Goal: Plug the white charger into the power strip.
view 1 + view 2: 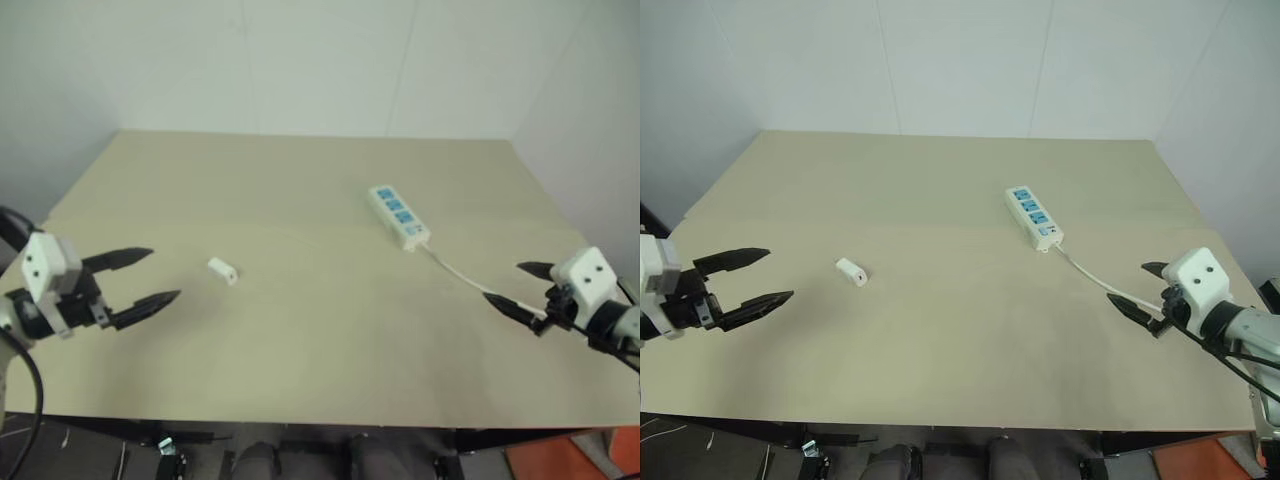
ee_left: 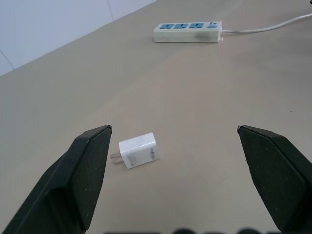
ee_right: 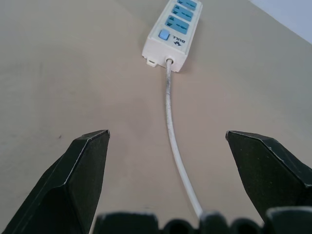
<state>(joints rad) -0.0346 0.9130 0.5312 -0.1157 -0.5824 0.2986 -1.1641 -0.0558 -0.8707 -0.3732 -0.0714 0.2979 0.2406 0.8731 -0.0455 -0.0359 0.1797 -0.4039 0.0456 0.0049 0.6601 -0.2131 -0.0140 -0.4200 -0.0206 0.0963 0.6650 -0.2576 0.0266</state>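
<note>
Beige tabletop (image 1: 300, 340) filled most of the head views, with a pale wall behind it. On it, left of centre, lay the charger (image 1: 223, 270), a small white block on its side, its two metal prongs visible in the left wrist view (image 2: 138, 150). Right of centre and further up the frame lay the power strip (image 1: 399, 216), a white bar with blue socket faces, set at a slant. Its cord (image 1: 462, 277) ran from its lower end toward the lower right of the frame. Charger and strip were well apart.

At the left edge, the left end effector (image 1: 140, 277) hung over the tabletop with its black fingers (image 2: 85, 170) spread wide and nothing between them. It pointed toward the charger, which sat near but apart from its tips.

At the right edge, the right end effector (image 1: 517, 286) was likewise wide and empty. In the right wrist view the cord (image 3: 171, 126) ran up between its fingers (image 3: 80, 175) to the strip's end (image 3: 168, 41), touching neither finger.
</note>
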